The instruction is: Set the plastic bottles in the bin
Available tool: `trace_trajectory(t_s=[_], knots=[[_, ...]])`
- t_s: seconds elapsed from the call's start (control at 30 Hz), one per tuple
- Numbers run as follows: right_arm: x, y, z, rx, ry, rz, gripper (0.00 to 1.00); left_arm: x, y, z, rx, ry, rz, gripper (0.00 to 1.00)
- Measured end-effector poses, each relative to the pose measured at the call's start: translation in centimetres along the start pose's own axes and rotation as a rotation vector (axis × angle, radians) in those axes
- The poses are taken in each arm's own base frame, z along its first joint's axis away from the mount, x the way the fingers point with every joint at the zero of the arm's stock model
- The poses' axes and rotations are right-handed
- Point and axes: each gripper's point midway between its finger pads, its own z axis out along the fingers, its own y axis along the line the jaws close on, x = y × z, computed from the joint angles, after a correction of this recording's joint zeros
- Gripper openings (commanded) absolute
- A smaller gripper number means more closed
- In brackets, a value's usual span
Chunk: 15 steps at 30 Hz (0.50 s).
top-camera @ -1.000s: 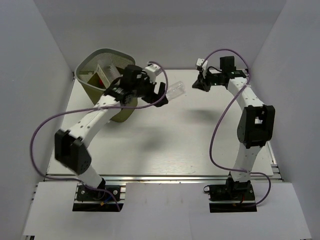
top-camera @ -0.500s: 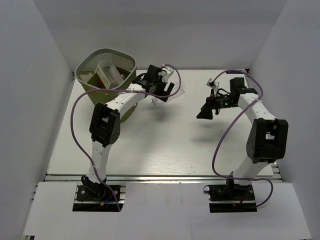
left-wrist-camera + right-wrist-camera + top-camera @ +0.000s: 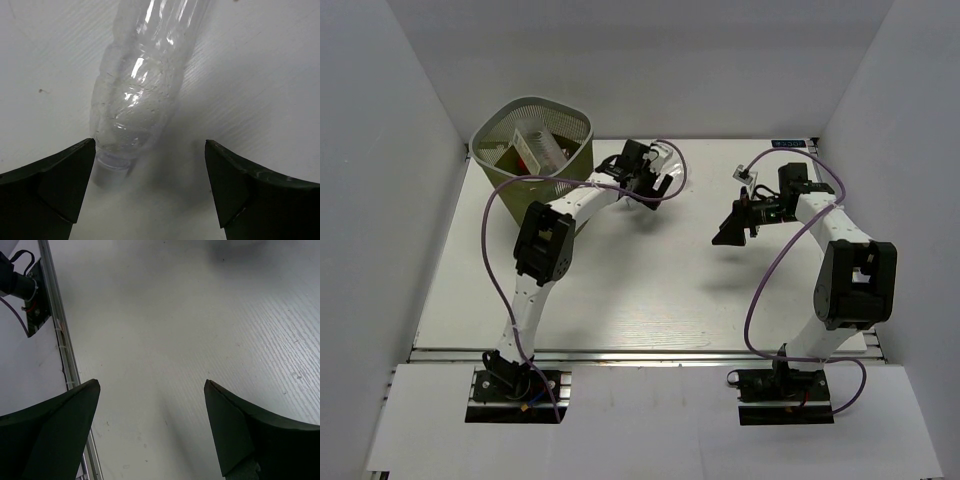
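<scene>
Just beyond spread left fingers (image 3: pixel 50 185) lies a ribbed clear bottle (image 3: pixel 137 85).

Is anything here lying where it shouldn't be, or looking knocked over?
One clear plastic bottle lies on its side on the white table, just ahead of the open left gripper, outside the olive-green wire-mesh bin that holds other bottles. Nothing looks spilled or broken.

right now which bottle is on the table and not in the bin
The clear bottle right in front of the open left gripper, lying on the table. The other bottles sit inside the green mesh bin.
</scene>
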Motion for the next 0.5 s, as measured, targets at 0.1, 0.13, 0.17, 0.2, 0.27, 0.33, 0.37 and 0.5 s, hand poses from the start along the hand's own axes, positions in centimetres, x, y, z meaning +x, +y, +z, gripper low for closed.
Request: trace_trajectory(t_s=[0.1, 0.13, 0.17, 0.2, 0.27, 0.33, 0.37, 0.5], knots=[[-0.1, 0.1, 0.0, -0.002, -0.003, 0.004, 0.90, 1.9, -0.2, 1.5, 0.008, 0.043, -0.001, 1.00], [-0.1, 0.2, 0.0, -0.003, -0.005, 0.004, 0.90, 2.2, -0.2, 1.7, 0.006, 0.051, -0.001, 1.00], [-0.2, 0.3, -0.1, -0.004, -0.008, 0.005, 0.90, 2.5, -0.1, 1.9, 0.001, 0.058, -0.002, 1.00], [-0.3, 0.4, -0.1, -0.005, -0.012, 0.006, 0.90, 2.7, 0.0, 2.0, -0.004, 0.060, -0.005, 1.00], [-0.2, 0.8, -0.2, -0.009, -0.016, 0.012, 0.90, 2.9, 0.2, 2.2, -0.017, 0.065, -0.009, 1.00], [0.1, 1.2, -0.2, -0.014, -0.019, 0.021, 0.90, 3.0, 0.3, 2.3, -0.024, 0.068, -0.016, 0.97], [0.2, 1.4, -0.1, -0.017, -0.021, 0.025, 0.90, 3.0, 0.3, 2.3, -0.028, 0.067, -0.018, 0.97], [0.7, 1.8, 0.0, -0.025, -0.025, 0.040, 0.90, 3.0, 0.4, 2.7, -0.039, 0.062, -0.030, 0.86]])
